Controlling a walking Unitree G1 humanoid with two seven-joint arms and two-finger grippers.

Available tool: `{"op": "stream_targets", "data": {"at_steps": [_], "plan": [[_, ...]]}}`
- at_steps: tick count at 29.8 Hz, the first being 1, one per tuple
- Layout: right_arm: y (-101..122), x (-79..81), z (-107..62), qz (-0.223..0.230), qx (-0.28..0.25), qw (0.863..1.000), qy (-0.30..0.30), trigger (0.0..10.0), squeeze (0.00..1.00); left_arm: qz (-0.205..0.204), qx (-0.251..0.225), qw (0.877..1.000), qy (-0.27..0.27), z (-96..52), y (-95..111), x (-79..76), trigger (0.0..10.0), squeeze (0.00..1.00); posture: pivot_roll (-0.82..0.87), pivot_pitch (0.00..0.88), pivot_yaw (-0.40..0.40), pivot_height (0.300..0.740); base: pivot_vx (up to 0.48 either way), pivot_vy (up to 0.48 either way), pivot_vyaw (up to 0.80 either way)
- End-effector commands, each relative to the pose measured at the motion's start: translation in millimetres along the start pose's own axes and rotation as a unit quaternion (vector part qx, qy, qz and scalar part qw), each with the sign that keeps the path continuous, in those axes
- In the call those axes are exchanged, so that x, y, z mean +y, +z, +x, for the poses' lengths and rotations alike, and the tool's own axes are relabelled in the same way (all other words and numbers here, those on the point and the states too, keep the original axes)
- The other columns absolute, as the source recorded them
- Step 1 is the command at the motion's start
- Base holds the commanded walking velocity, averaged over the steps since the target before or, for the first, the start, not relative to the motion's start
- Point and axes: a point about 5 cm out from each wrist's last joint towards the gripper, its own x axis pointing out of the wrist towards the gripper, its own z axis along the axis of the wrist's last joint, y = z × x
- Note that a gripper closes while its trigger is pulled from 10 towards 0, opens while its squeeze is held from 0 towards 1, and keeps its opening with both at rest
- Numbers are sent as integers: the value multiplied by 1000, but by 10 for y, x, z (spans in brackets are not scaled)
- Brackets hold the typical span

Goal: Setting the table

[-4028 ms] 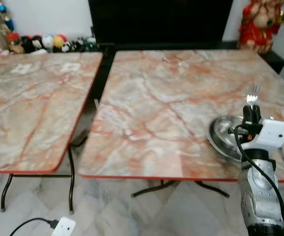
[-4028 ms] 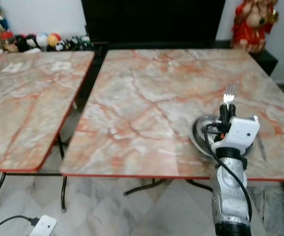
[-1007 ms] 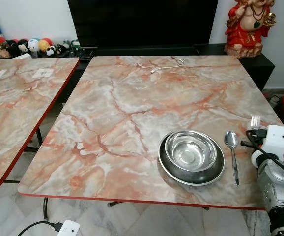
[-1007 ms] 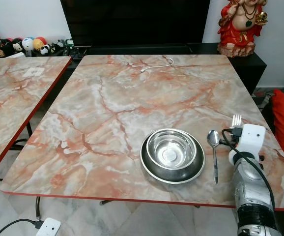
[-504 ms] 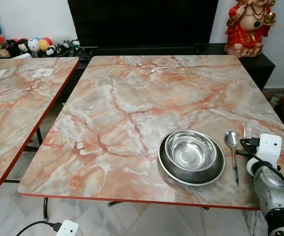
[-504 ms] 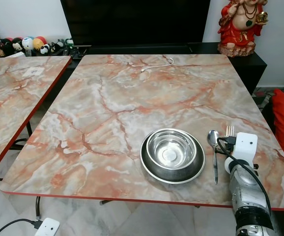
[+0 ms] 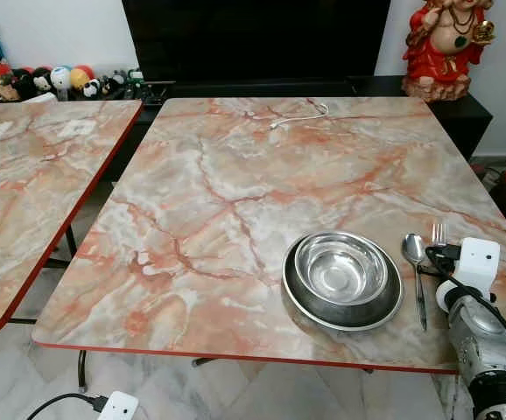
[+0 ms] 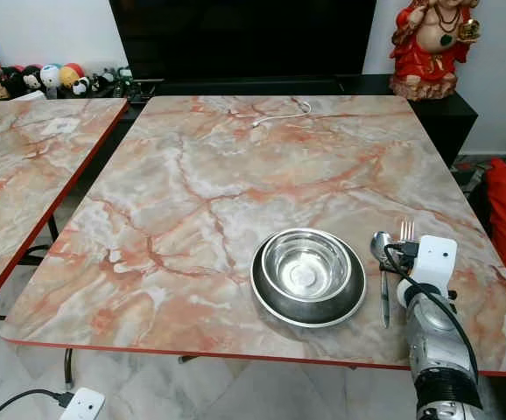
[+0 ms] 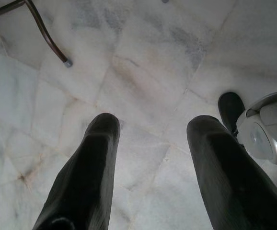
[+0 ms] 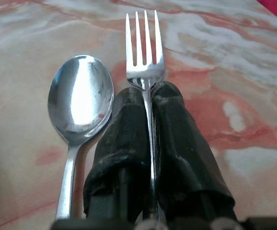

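Our right pincer [image 10: 150, 103] pinches the fork [image 10: 145, 48] low over the table [image 7: 235, 175] near its right edge, just beside the spoon [image 7: 413, 252], so both flank the bowl [image 7: 340, 269]. Our left pincer [image 9: 153, 163] hangs spread over the floor.

The table [image 7: 235, 192] has a marbled top of pink, cream and grey with rust-red veins and a thin red edge; the second table [image 7: 25, 175] at nine o'clock carries the same pattern. The bowl [image 7: 340, 269] and the plate [image 7: 298, 302] under it are shiny silver steel, as are the spoon [image 10: 81, 96] and fork [image 10: 144, 48]. The right gripper [image 10: 148, 100] is black on a silver arm with a white camera box [image 7: 478, 260]. At one o'clock stands a red and gold statue [image 7: 441, 39]. The floor [image 9: 143, 72] is pale grey-white marble.
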Motion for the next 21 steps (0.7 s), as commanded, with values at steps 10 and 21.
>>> {"op": "stream_targets", "data": {"at_steps": [10, 21], "plan": [[-83, 48, -6, 7, 10, 1000, 2, 10000, 0, 0, 2, 1000, -1, -7, -22, 18, 10000, 0, 26, 0, 55, 740, 0, 0, 0], [-138, 59, -13, 2, 20, 1000, 1, 10000, 0, -1, 4, 1000, 0, -11, -37, 22, 10000, 0, 29, 3, 55, 740, 0, 0, 0]]}}
